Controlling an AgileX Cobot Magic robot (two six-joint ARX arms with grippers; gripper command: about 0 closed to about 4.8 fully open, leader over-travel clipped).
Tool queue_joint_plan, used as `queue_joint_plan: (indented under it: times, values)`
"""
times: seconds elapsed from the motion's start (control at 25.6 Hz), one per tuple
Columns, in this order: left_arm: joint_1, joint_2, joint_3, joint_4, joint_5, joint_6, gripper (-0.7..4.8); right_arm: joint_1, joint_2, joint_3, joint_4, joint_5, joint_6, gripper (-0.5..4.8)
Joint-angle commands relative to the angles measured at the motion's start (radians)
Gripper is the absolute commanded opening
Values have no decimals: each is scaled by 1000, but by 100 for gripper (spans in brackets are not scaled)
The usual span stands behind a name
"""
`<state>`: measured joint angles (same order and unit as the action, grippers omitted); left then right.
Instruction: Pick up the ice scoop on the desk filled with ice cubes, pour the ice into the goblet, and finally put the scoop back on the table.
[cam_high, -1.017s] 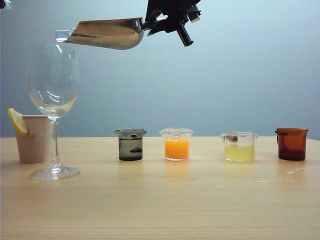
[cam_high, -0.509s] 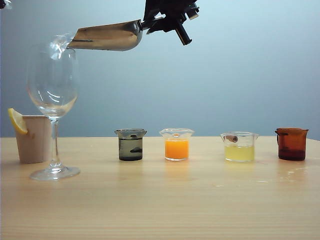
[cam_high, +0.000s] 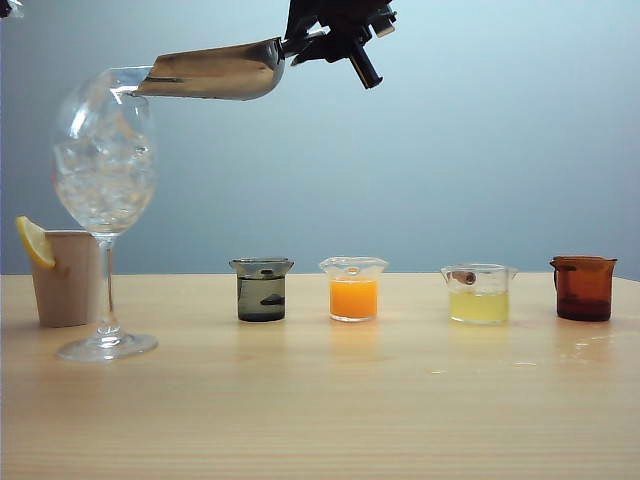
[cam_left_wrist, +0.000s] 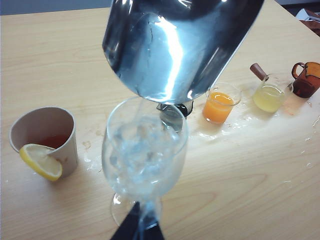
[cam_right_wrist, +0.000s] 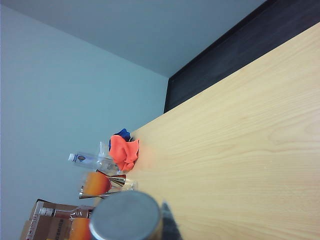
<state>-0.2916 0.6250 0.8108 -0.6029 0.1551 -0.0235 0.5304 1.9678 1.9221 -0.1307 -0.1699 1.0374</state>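
Silver ice scoop (cam_high: 215, 70) held high at upper left of the exterior view, tilted with its open lip down at the rim of the goblet (cam_high: 105, 190). Right gripper (cam_high: 335, 38) at the scoop's handle end, jaws pinching the handle. Ice cubes (cam_high: 103, 165) fill much of the goblet's bowl; the glass stands upright at the left of the table (cam_high: 320, 410).

Surroundings: beige cup (cam_high: 68, 277) with a lemon slice (cam_high: 33, 241) on its rim, just left of and behind the goblet's stem. To the right, well apart from the goblet, a row along the far side: dark beaker (cam_high: 261, 289), orange beaker (cam_high: 353, 289), pale yellow beaker (cam_high: 479, 293), brown mug (cam_high: 584, 288). Nothing stands between scoop and goblet mouth.

Left wrist view: scoop (cam_left_wrist: 175, 45) directly over the goblet (cam_left_wrist: 144, 155); water spots on the table (cam_left_wrist: 250, 175). Left gripper (cam_left_wrist: 137, 227) shows only as a dark tip at the frame edge near the goblet's foot; cannot tell how its jaws stand.
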Motion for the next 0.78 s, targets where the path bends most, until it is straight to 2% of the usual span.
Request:
queue_joint_plan:
  times: [0.04, 0.39, 0.78]
  values:
    - [0, -2, 5, 9, 3, -3, -4, 2, -10, 9, 32, -8, 0, -9]
    - [0, -2, 5, 9, 3, -3, -4, 2, -10, 11, 34, -21, -14, -9]
    - [0, -2, 5, 9, 3, -3, -4, -18, -13, 11, 30, -53, 147, -9]
